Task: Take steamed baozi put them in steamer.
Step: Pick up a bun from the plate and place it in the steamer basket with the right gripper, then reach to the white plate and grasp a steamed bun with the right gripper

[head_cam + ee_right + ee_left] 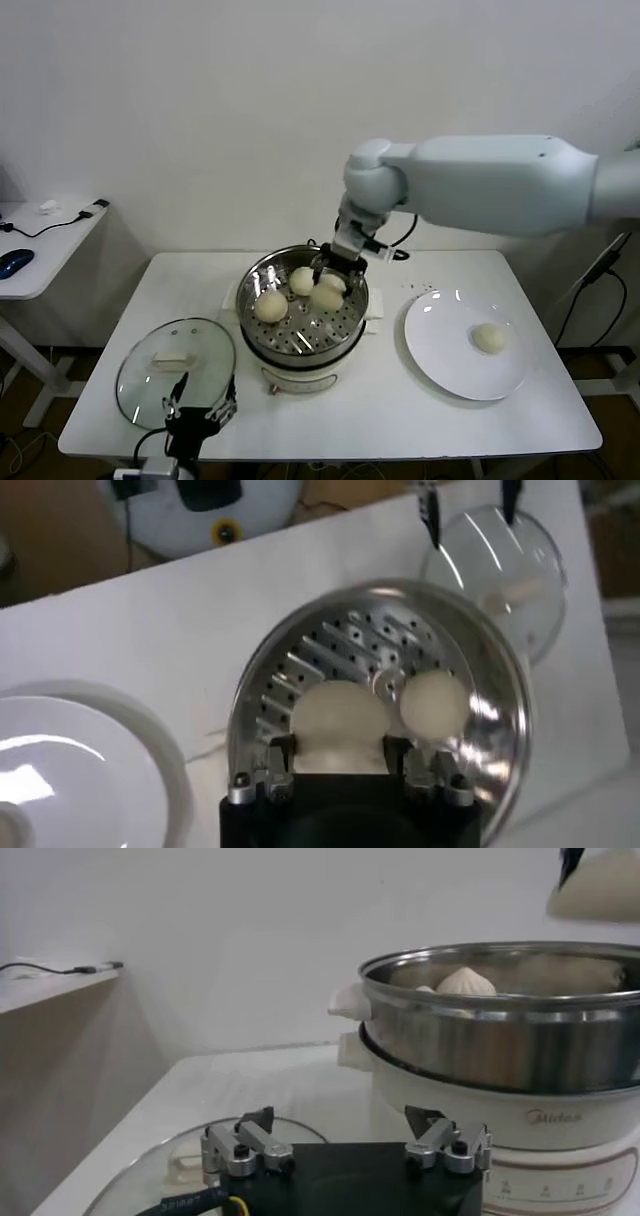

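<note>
The steel steamer point(246, 300) stands mid-table on its cream pot base. Three baozi lie in it, one point(270, 306) at the left, one at the back and one at the right. My right gripper point(335, 268) hangs over the steamer's far right side, shut on a fourth baozi point(327, 297). The right wrist view shows that baozi point(340, 715) clamped between the fingers over the perforated bottom point(340, 645). The left wrist view shows it point(605, 893) above the rim. A fifth baozi point(489, 338) lies on the white plate point(440, 355). My left gripper point(200, 408) is open at the front edge.
The glass lid point(150, 375) with a cream handle lies front left of the steamer, just beyond my left gripper point(340, 1123). The plate also shows in the right wrist view point(60, 770). A side desk point(45, 235) with cables stands at far left.
</note>
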Robot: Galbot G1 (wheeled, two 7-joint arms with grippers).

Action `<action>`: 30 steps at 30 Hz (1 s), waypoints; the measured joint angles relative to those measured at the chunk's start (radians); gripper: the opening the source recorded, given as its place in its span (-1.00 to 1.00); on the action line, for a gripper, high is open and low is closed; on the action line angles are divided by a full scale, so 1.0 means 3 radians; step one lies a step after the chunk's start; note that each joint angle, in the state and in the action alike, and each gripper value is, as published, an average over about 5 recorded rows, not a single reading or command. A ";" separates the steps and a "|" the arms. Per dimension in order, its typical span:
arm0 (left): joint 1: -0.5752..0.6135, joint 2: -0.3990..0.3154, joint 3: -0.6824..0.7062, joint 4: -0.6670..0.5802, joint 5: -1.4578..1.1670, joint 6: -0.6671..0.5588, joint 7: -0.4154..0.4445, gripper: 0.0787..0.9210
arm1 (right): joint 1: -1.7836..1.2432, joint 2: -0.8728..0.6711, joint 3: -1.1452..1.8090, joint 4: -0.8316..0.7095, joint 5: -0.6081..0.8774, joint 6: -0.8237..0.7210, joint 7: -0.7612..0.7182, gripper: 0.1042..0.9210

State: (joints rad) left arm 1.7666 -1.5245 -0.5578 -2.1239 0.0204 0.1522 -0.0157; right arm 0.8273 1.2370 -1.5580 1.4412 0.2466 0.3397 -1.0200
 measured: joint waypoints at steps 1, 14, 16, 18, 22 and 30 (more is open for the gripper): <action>0.0003 0.0000 -0.0003 0.0000 -0.0001 -0.0002 0.0000 0.77 | -0.0049 0.0046 0.0009 -0.0025 -0.0039 0.0048 0.0001 0.20; -0.0007 0.0000 -0.0028 0.0038 -0.0036 -0.0008 -0.0008 0.77 | -0.0596 0.0481 0.0088 -0.0463 -0.0370 0.0447 -0.0001 0.23; -0.0013 0.0001 -0.0031 0.0041 -0.0039 -0.0009 -0.0009 0.77 | -0.0644 0.0520 0.0102 -0.0533 -0.0393 0.0494 0.0006 0.28; -0.0015 0.0003 -0.0033 0.0042 -0.0042 -0.0009 -0.0009 0.77 | -0.0674 0.0544 0.0114 -0.0596 -0.0401 0.0540 0.0012 0.40; -0.0010 0.0008 -0.0029 0.0048 -0.0043 -0.0010 -0.0009 0.77 | -0.0692 0.0561 0.0139 -0.0681 -0.0385 0.0626 0.0005 0.66; 0.0003 0.0006 -0.0003 0.0052 -0.0029 -0.0020 -0.0010 0.77 | -0.0524 0.0471 0.0153 -0.0746 -0.0172 0.0715 -0.0093 0.76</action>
State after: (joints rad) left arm 1.7676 -1.5227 -0.5586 -2.1083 0.0118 0.1463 -0.0188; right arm 0.6702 1.3783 -1.5120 1.2174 0.1949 0.5542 -1.0479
